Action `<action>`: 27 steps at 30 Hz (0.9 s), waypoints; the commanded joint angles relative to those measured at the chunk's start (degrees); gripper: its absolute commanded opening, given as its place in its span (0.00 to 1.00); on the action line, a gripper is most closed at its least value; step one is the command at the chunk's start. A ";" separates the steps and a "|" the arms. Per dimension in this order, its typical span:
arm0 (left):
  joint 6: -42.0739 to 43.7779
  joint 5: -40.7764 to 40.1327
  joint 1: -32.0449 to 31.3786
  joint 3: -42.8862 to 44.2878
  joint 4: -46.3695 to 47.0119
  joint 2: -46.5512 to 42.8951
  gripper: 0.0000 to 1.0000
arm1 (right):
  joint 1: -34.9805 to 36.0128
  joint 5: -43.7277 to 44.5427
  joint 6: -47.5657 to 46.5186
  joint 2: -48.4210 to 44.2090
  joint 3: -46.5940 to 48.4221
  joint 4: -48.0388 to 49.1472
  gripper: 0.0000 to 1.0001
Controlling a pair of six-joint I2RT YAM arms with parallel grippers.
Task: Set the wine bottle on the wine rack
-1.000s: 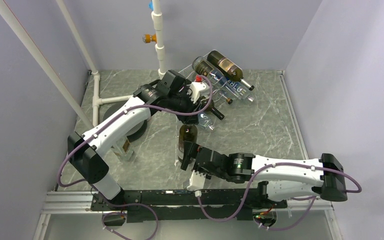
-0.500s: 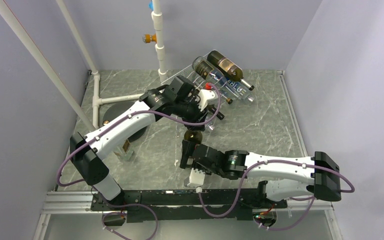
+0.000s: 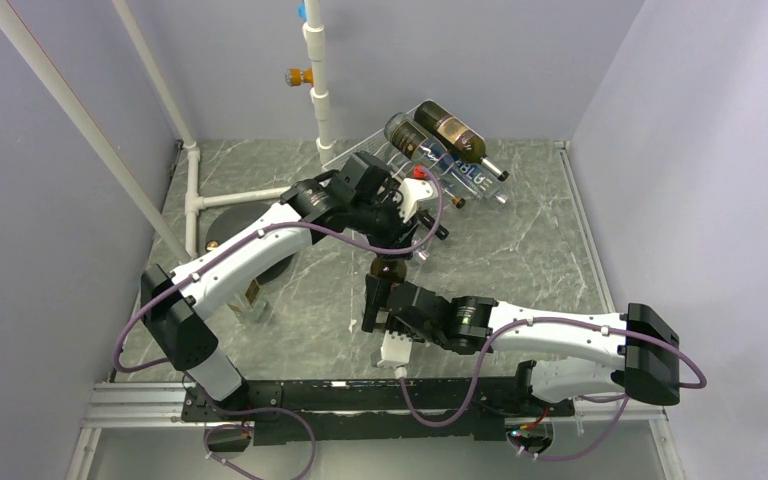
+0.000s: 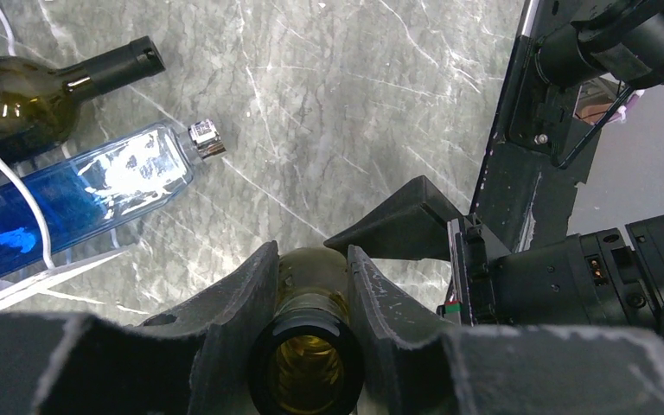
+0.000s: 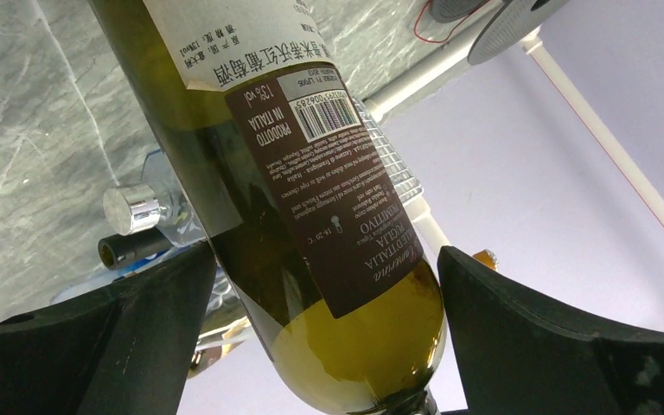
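Where the left gripper (image 4: 311, 259) meets the wine bottle (image 4: 307, 367), its two dark fingers are pressed against either side of the neck just below the open mouth, so the claw is clamped on the glass. The left wrist view looks straight down the neck to the green marbled table (image 4: 354, 104) beyond. The right gripper (image 5: 322, 255) stands spread wide, one finger on each side of the bottle's labelled body, with next to no gap on either side (no contact observed). In the right wrist view the bottle runs tilted across the frame. From above, the bottle sits mid-table between the two grippers, directly under the left one. Whether its base rests on the table cannot be determined.

The wine rack (image 3: 372, 131) stands at the far end of the table, apart from the held bottle. It carries several bottles lying side by side on its white wire, among them a dark bottle (image 4: 26, 95) and a clear blue bottle (image 4: 95, 186) with a silver cap. A white pipe stand (image 3: 318, 80) rises just left of the rack.
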 commanded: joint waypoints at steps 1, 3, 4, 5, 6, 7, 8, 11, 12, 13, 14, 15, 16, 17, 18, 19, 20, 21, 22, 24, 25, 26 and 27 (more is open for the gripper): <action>-1.09 5.09 -1.71 -0.88 -2.69 -1.87 0.00 | -1.64 2.35 -0.63 -0.78 -0.43 2.55 1.00; -0.90 6.14 -1.83 -1.04 -2.55 -2.27 0.00 | -1.56 2.28 -1.17 -0.41 -1.13 3.25 1.00; -0.74 6.34 -1.89 -1.20 -2.55 -2.54 0.00 | -1.47 2.26 -1.37 -0.22 -1.36 3.35 1.00; -0.53 6.18 -2.10 -1.38 -2.41 -2.78 0.00 | -1.28 2.33 -1.51 0.01 -1.54 3.54 1.00; -0.38 5.61 -2.32 -1.56 -2.27 -3.11 0.00 | -1.07 2.42 -1.55 0.23 -1.65 3.95 1.00; -0.28 5.01 -2.45 -1.88 -1.80 -3.43 0.00 | -0.89 2.50 -1.54 0.39 -1.64 4.21 1.00; -0.34 4.57 -2.42 -1.92 -1.63 -3.61 0.00 | -0.73 2.53 -1.49 0.57 -1.60 4.25 1.00; -0.72 5.51 -2.50 -1.74 -1.37 -3.82 0.00 | -0.10 3.01 -2.21 1.44 -1.17 3.17 1.00; -0.91 6.14 -2.50 -1.64 -1.32 -3.78 0.00 | 0.27 3.38 -2.46 1.73 -0.80 2.67 1.00; -1.03 6.60 -2.45 -1.49 -1.36 -3.68 0.00 | 0.70 3.67 -2.71 2.09 -0.48 2.52 1.00; -1.09 6.85 -2.49 -1.27 -1.65 -3.47 0.00 | 1.06 3.81 -2.88 2.50 0.03 2.34 1.00; -1.14 7.01 -2.46 -0.93 -2.08 -3.14 0.00 | 1.24 3.77 -3.41 2.91 0.24 2.21 1.00; -1.19 7.33 -2.47 -0.69 -2.45 -2.88 0.00 | 1.32 3.76 -3.95 3.36 0.28 2.57 1.00; -1.23 7.67 -2.50 -0.52 -2.58 -2.74 0.00 | 1.30 3.83 -4.25 3.80 0.20 3.23 1.00; -1.19 7.88 -2.69 -0.53 -2.63 -2.62 0.00 | 1.27 4.03 -4.40 4.35 0.18 3.58 1.00; -1.19 7.82 -2.81 -0.57 -2.68 -2.60 0.00 | 1.26 4.24 -4.56 4.79 0.11 3.80 1.00; -1.14 7.73 -3.05 -0.64 -2.72 -2.63 0.00 | 1.26 4.58 -4.69 5.23 0.03 4.25 1.00; -1.07 7.69 -3.29 -0.66 -2.75 -2.60 0.00 | 1.26 4.97 -4.90 5.72 0.01 4.36 1.00; -1.02 7.73 -3.48 -0.66 -2.86 -2.61 0.00 | 1.17 5.33 -5.07 6.18 0.00 4.27 0.99; -0.82 7.29 -4.13 -0.59 -3.23 -2.57 0.00 | 1.09 5.61 -5.07 6.64 0.16 4.84 0.96; -0.68 6.85 -4.51 -0.61 -3.28 -2.57 0.00 | 1.09 5.94 -5.09 6.66 0.30 5.13 0.92; -0.59 6.48 -4.67 -0.71 -3.31 -2.72 0.00 | 1.09 6.42 -5.08 6.76 0.51 5.34 0.87; -0.62 6.19 -4.84 -0.74 -3.34 -2.89 0.00 | 1.09 6.74 -5.09 6.83 0.74 5.54 0.81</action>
